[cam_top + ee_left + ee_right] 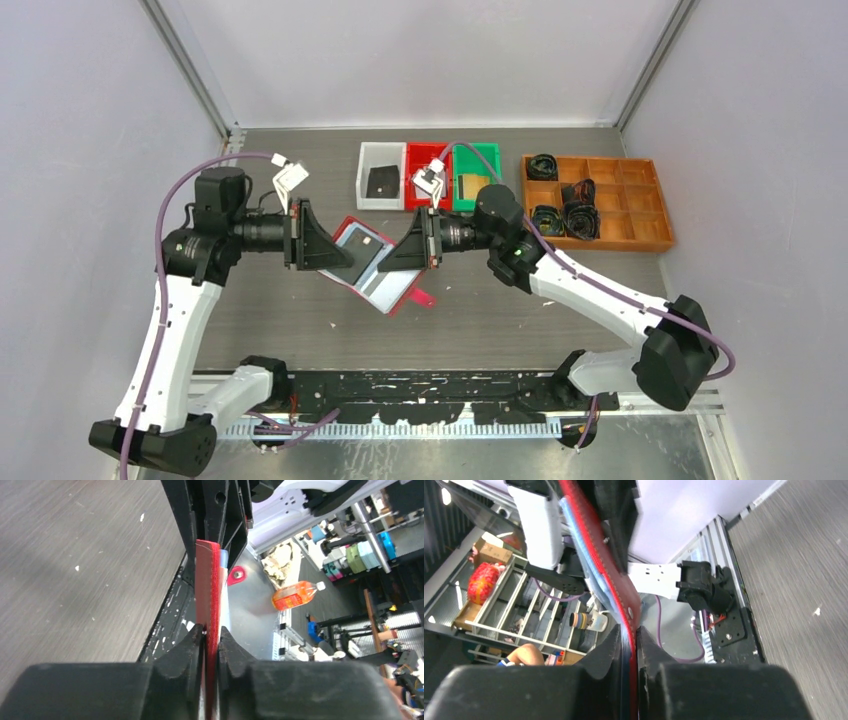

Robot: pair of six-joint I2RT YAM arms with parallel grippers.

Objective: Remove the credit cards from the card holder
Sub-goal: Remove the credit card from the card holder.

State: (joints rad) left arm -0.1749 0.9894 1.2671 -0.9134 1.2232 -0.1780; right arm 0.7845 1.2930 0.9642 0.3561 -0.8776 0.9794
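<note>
The red card holder [372, 268] hangs open in the air between both arms, above the table's middle. Its pale blue-grey inner pages [383, 282] face up, with a large dark patch on the far page. I cannot tell single credit cards apart from the pocket pages. My left gripper [350, 266] is shut on the holder's left edge; the left wrist view shows the red edge [209, 595] pinched at my left gripper [212, 635]. My right gripper [393, 262] is shut on the right edge, and the right wrist view shows the red cover [610, 577] pinched at my right gripper [629, 632].
A white bin [368, 160] with a flat black item [381, 180], a red bin [415, 160] and a green bin [488, 158] with a yellowish flat piece stand at the back. An orange compartment tray [640, 205] with black coiled items is at the back right. The holder's red snap tab [424, 297] sticks out from its right side.
</note>
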